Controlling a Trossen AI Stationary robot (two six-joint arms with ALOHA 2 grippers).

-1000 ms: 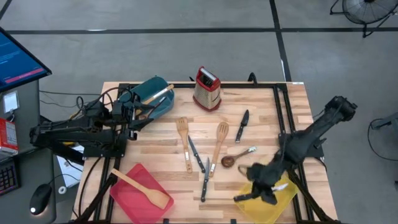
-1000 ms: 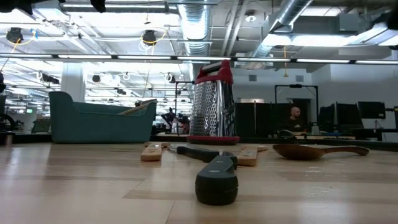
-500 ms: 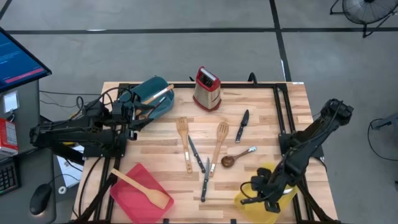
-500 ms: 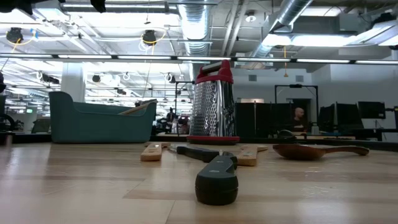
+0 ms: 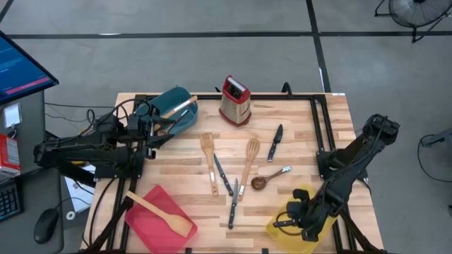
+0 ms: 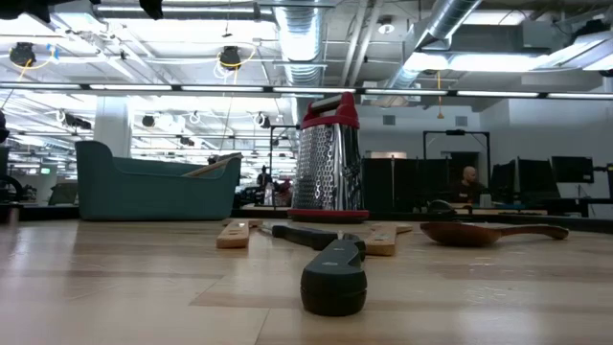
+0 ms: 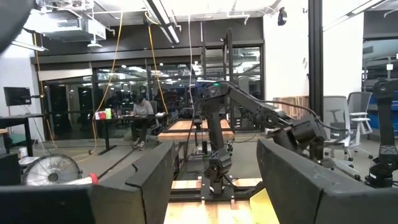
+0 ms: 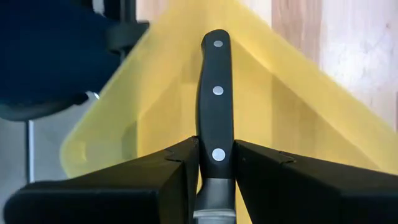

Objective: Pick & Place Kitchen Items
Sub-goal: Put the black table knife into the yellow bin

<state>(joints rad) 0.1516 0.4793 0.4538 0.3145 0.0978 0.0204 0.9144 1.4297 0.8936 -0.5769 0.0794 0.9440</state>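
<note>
My right gripper (image 5: 291, 220) is low over the yellow bin (image 5: 323, 220) at the table's near right, shut on a black-handled knife (image 8: 215, 93). My left gripper (image 5: 159, 134) waits open and empty at the table's left, beside the teal bin (image 5: 173, 106). On the table between them lie two slotted wooden spatulas (image 5: 207, 145) (image 5: 251, 151), a dark wooden spoon (image 5: 259, 182) and black-handled knives (image 5: 276, 134) (image 5: 232, 204). The knife's blade is hidden behind the gripper. My right gripper pinches the knife's black riveted handle at its blade end (image 8: 217, 155), one finger (image 8: 177, 163) on each narrow edge. The handle runs on past the fingertips, in line with the fingers, over the inside of the yellow bin. Whether it rests on the bin's floor I cannot tell.
A red-topped steel box grater (image 5: 234, 101) stands at the far middle. The red bin (image 5: 150, 220) at the near left holds a wooden spatula (image 5: 164, 212). The teal bin holds a wooden utensil (image 5: 181, 107). A black frame rail (image 5: 319, 134) runs along the table's right side.
My right gripper has gone toward the table's near edge and down into the yellow bin, staying shut on the knife. Most of the move came early; it is still moving now.
</note>
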